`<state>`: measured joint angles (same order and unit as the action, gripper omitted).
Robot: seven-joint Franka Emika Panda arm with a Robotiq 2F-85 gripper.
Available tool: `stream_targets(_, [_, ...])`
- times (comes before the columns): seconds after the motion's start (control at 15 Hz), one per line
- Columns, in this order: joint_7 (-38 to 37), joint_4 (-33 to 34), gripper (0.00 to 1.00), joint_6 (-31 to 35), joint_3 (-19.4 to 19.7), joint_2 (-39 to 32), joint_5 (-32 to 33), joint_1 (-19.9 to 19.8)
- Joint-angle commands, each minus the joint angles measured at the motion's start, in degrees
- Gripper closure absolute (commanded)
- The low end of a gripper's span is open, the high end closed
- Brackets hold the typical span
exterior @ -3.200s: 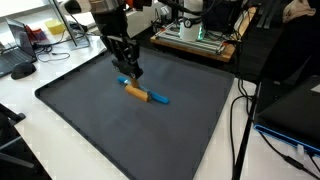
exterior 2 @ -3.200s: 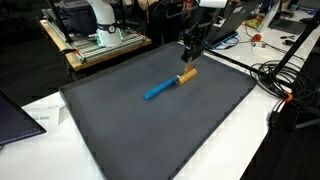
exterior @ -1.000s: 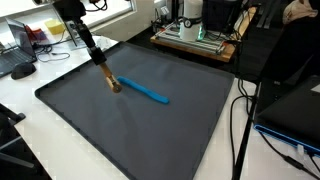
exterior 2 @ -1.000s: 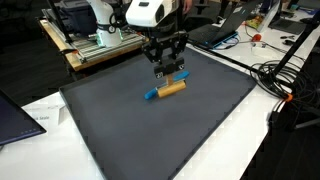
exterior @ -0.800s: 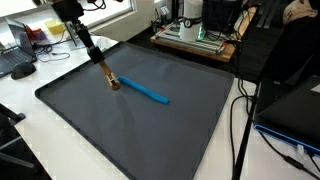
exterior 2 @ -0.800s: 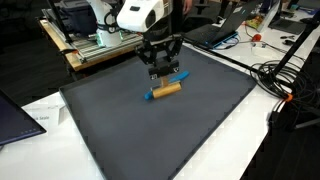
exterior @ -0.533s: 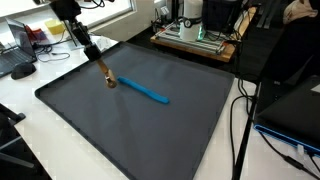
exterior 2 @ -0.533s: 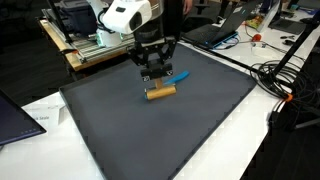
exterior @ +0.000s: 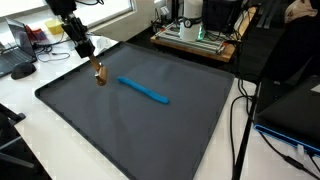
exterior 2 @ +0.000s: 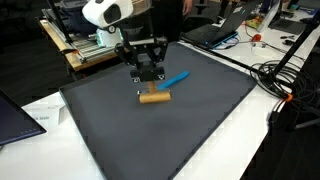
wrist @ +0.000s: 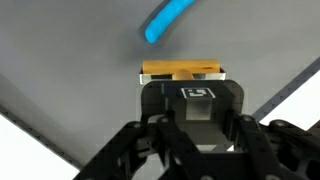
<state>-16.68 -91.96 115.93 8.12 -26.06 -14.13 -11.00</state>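
**Black gripper (exterior: 83,42) clamps small wooden roller by its handle**

Its jaws are shut tight on the smooth, wood-coloured piece, at the left edge of the flat dark grey mat (exterior: 130,135). To the right, a slender blue stick (exterior: 143,90) lies flat on the mat, apart from it.

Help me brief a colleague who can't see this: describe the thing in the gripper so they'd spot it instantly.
Find the large dark grey mat on the white table. Over it, the black gripper clamps a small wooden roller by its handle, the short tan-orange cylinder hanging below. Unlike the long, thin bright-blue stick lying on the mat nearby, it is stubby, orange and held.
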Motion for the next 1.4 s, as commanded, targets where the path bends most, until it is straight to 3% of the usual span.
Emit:
stream_targets(0.0, [-3.8, -6.4, 0.78, 4.6, 1.4, 5.9, 2.4, 2.2])
stream_targets(0.73, [-19.6, -18.9, 0.78, 5.6, 0.9, 17.9, 17.3, 10.0])
stream_targets(1.33, [-37.6, -23.8, 0.78, 6.6, -4.3, 22.8, 27.4, 14.8])
